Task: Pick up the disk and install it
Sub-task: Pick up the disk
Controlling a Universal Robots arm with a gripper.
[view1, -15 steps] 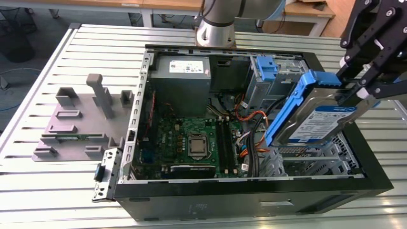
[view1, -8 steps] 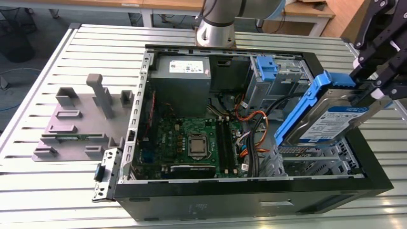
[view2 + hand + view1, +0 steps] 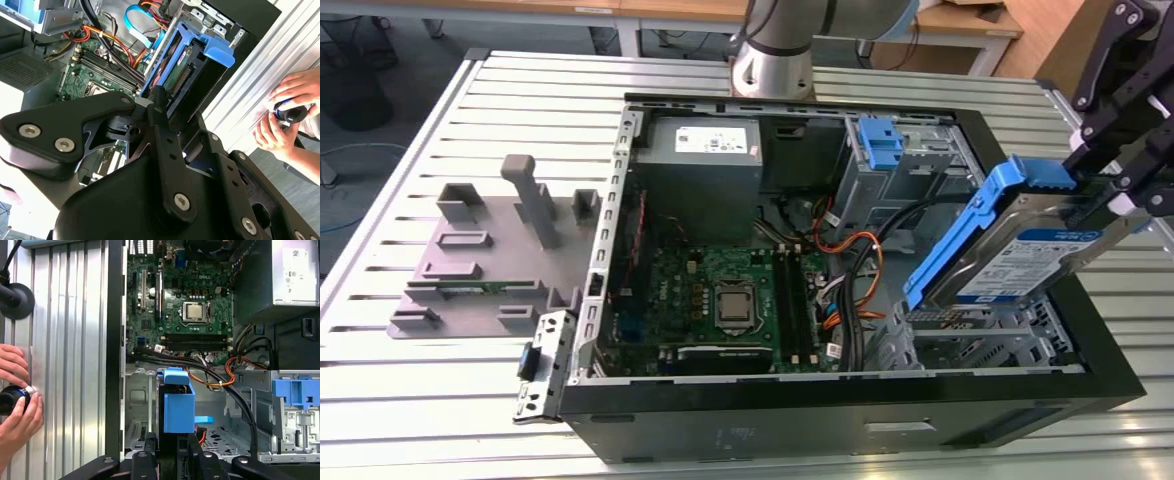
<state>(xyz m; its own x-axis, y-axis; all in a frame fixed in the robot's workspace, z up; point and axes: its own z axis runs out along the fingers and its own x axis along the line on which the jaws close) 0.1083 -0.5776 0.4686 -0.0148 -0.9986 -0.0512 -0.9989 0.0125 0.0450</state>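
The disk [image 3: 1017, 252], a silver drive with a white-and-blue label in a blue carrier, hangs tilted above the drive bay [image 3: 974, 340] at the exterior view's right end of the open computer case [image 3: 854, 410]. My gripper [image 3: 1101, 200] is shut on its upper edge. In the second wrist view the black fingers [image 3: 156, 107] clamp the disk [image 3: 186, 75] from both sides. In the first wrist view the disk [image 3: 178, 407] stands on edge just beyond my gripper [image 3: 172, 452], over the metal bay floor.
Inside the case lie the green motherboard [image 3: 720, 300], a grey power-supply box [image 3: 700, 150], cables [image 3: 854, 260] and another blue carrier [image 3: 881, 145]. A grey plastic stand [image 3: 494, 250] sits on the slatted table. A person's hands [image 3: 15, 395] hold a small black object beside the case.
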